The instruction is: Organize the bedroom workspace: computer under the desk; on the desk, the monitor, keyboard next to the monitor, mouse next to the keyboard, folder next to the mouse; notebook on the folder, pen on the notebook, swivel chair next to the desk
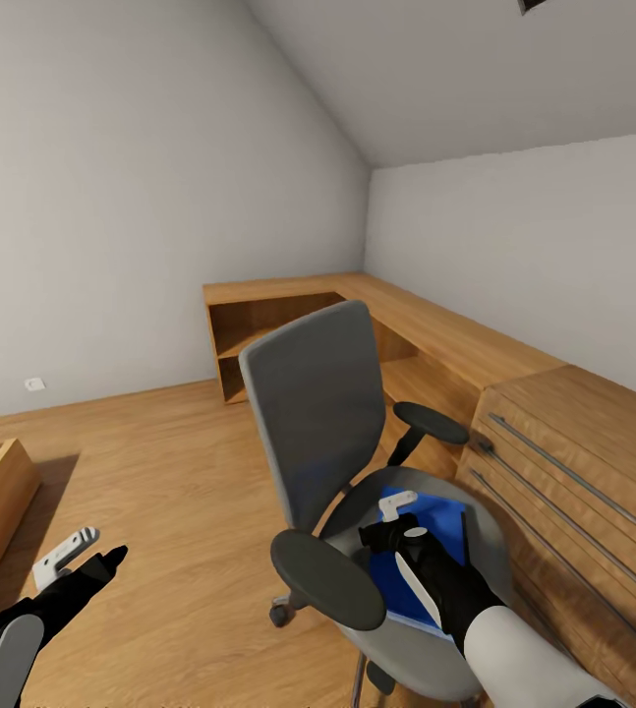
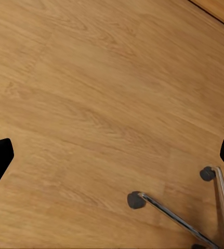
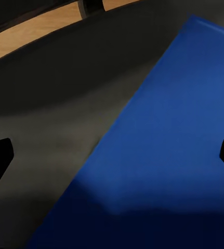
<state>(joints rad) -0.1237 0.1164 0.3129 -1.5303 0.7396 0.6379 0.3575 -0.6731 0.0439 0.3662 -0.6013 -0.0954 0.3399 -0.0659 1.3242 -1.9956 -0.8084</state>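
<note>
Right gripper (image 1: 388, 519) hovers, jaws spread, over the folder (image 1: 443, 521) on the swivel chair (image 1: 318, 413).
Flat, stiff, probably light — best pinched at an overhanging edge; left gripper (image 1: 86, 553) open, empty.

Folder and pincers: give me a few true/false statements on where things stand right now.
1. The folder lies on the swivel chair seat. True.
2. The right pincer is above the folder with its fingers apart. True; the right wrist view shows both fingertips wide apart over the blue cover.
3. The left pincer is shut on the chair's armrest. False; it is open over bare wooden floor, holding nothing.
4. The folder is already on a desk. False; it sits on the chair seat.
5. The chair's backrest lies flat on the floor. False; it stands upright.
</note>
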